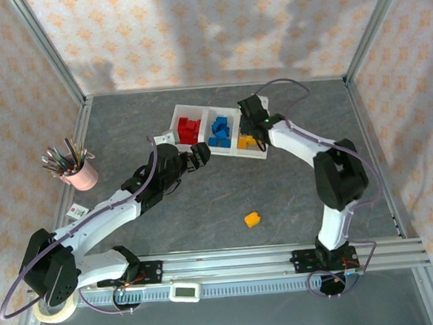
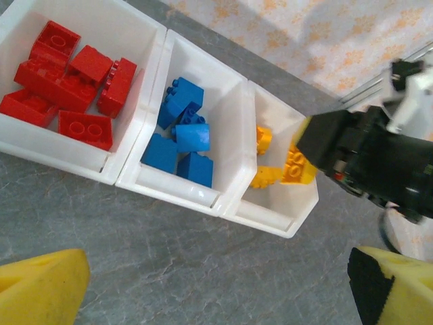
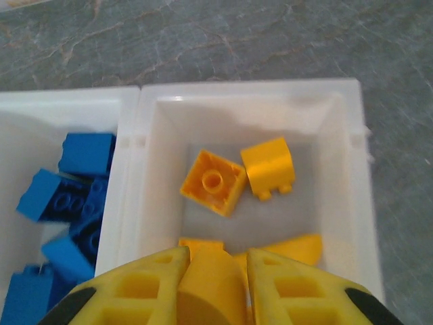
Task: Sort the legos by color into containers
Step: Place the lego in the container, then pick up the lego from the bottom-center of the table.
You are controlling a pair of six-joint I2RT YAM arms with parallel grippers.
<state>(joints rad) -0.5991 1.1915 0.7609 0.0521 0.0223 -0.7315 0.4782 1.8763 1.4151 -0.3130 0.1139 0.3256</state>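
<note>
Top view first: the containers point(image 1: 202, 113) sit at 12 o'clock on the grey surface point(image 1: 278, 195). Red legos point(image 1: 189, 129) fill the left bin, blue legos point(image 1: 219, 131) the middle one and yellow legos point(image 1: 249, 141) the right one. The right gripper point(image 1: 254, 124) hangs over that right bin. The left gripper point(image 1: 200, 156) sits at 7 o'clock of the row, near it but apart. A loose yellow lego point(image 1: 252, 219) lies alone at 5 o'clock, well apart from the bins. A pink cup of pens point(image 1: 81, 174) stands out at 9 o'clock.

Over to the left wrist: the left jaws stand wide with nothing between them, and the three bins are spread out at 12 o'clock.

Now the right wrist: the right jaws are clamped on a held yellow lego point(image 3: 210, 288), directly above the yellow bin. Two more yellow pieces lie at 12 o'clock, with blue ones off at 9 o'clock.
</note>
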